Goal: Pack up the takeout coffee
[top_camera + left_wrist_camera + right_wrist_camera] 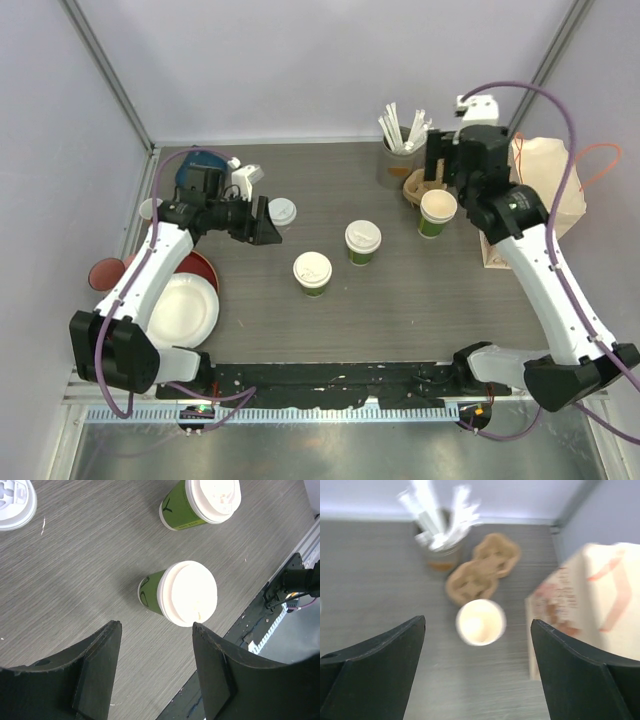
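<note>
The left pincer point(156, 626) stands with its jaws apart and empty; a loose lid point(282, 210) lies flat just beside its tips, and beyond them two lidded cups point(177, 595) point(200, 502) stand upright, long axes vertical, lids up, the nearer one just ahead of the gap. Further right, the right pincer point(477, 621) hangs spread wide and holds nothing; straight below its gap the unlidded cup point(437, 210) stands upright, mouth up; past it lie the cardboard carrier point(485, 572) and stirrer pot point(440, 540), the paper bag point(590, 600) off its right finger.
</note>
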`<action>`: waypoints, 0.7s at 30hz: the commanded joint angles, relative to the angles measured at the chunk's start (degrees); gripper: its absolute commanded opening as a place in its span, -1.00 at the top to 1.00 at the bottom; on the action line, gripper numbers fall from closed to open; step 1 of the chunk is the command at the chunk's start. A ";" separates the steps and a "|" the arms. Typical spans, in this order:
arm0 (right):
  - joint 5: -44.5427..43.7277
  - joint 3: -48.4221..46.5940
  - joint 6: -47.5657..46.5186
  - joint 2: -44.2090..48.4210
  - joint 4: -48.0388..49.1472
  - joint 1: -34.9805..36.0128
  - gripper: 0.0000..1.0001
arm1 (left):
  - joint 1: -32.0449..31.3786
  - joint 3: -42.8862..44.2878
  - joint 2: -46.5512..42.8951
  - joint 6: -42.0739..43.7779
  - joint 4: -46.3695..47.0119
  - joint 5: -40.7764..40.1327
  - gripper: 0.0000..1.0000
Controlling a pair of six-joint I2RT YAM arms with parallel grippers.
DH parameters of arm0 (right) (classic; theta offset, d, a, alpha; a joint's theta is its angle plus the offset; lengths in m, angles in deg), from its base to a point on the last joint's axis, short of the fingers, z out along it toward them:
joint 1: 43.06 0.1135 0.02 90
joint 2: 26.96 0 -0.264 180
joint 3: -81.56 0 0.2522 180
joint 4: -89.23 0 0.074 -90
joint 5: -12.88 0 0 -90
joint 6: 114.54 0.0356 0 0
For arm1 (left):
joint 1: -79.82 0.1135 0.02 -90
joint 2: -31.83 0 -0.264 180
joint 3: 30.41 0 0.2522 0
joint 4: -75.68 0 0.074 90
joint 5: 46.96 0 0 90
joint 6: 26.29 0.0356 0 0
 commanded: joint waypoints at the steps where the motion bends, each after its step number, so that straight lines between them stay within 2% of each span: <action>1: -14.48 -5.26 -5.73 0.26 -0.64 -7.17 -0.83 | 0.27 0.23 -2.35 1.28 -0.02 -0.38 -0.26; 6: -13.45 -3.08 -7.40 -0.44 -3.01 -13.49 -0.86 | 0.27 0.50 -2.88 1.90 -0.55 0.41 -0.25; 8: -11.77 -1.76 -7.58 -1.23 -3.37 -18.94 -0.87 | 0.27 0.41 -2.97 1.73 -0.37 1.02 -0.26; 11: -11.24 1.58 -8.54 -3.34 -1.45 -23.08 -0.87 | 0.27 0.32 -2.88 1.29 -0.02 1.73 -0.26; 14: -7.82 0.89 -8.81 -7.47 -0.29 -26.85 -0.83 | 0.27 -0.20 -3.15 1.55 -0.46 2.78 -0.26; 16: -6.41 -0.95 -8.90 -9.66 -1.08 -28.18 -0.69 | 0.19 -0.38 -3.76 2.51 -1.16 4.70 -0.35; 19: -3.33 -1.49 -9.33 -11.96 -1.35 -29.33 -0.33 | -2.00 0.32 -4.55 7.69 -3.97 4.64 -0.36; 20: -2.28 -1.40 -9.60 -12.31 -1.35 -29.33 -0.08 | -2.88 1.54 -4.64 8.92 -4.93 3.76 -0.35; 21: -1.57 -1.05 -9.95 -12.49 -1.35 -29.42 0.05 | -4.80 2.33 -4.38 11.72 -7.38 2.88 -0.34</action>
